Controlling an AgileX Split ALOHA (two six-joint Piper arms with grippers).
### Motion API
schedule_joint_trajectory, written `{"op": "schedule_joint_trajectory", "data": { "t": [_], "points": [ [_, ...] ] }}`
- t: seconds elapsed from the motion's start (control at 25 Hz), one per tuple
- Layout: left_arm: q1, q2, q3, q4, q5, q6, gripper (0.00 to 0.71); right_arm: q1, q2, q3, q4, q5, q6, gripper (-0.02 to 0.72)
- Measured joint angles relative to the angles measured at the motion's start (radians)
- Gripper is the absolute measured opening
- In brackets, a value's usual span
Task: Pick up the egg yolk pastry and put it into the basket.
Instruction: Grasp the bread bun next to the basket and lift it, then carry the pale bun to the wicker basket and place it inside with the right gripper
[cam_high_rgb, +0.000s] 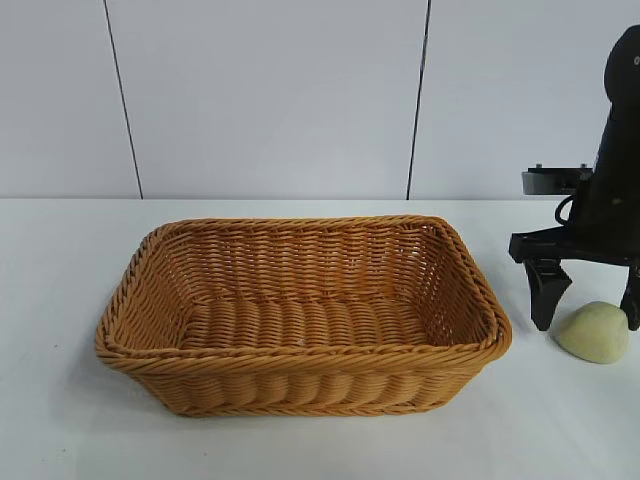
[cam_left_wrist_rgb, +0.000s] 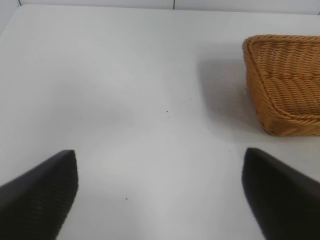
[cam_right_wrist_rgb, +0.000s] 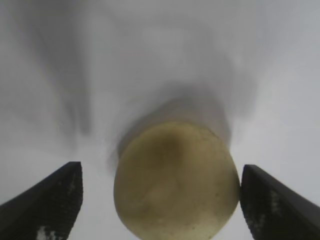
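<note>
Two pincers in play, only one working. Exterior view: right pincer (cam_high_rgb: 590, 300) is low at the table (cam_high_rgb: 60, 300), fingers spread either side of the egg yolk pastry (cam_high_rgb: 594, 331), straddling it so a squeeze would catch it at its widest. Pastry sits on the table just beside the basket (cam_high_rgb: 300, 350), outside its right end. Basket is empty, orange-brown wicker, sloped walls, braided rim, rounded corners.

Left wrist view: left pincer (cam_left_wrist_rgb: 160, 192) spread wide over bare table, holding nothing, basket corner (cam_left_wrist_rgb: 285, 85) off to one side. Looks parked.

Right wrist view: pastry (cam_right_wrist_rgb: 176, 180) between the dark ribbed fingers (cam_right_wrist_rgb: 47, 202), gap on the left only, right finger up against it. Pale yellow dome, smooth matte skin, probably soft, so a light grip is my call.
</note>
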Motion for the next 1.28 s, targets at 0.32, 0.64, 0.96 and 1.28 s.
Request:
{"op": "schedule_joint_trajectory", "data": {
  "t": [0.32,0.64,0.96,1.28],
  "points": [
    [0.0,0.0,0.0,0.0,0.0,0.0,0.643,0.0,0.0,0.0,-0.009,0.015,0.0,0.186],
    [0.0,0.0,0.0,0.0,0.0,0.0,0.643,0.0,-0.068,-0.024,-0.009,0.081,-0.001,0.118],
    [0.0,0.0,0.0,0.0,0.0,0.0,0.643,0.0,-0.221,-0.197,-0.009,0.248,-0.001,0.118],
    [0.0,0.0,0.0,0.0,0.0,0.0,0.643,0.043,-0.263,-0.317,0.009,0.307,-0.005,0.118]
  ]
}}
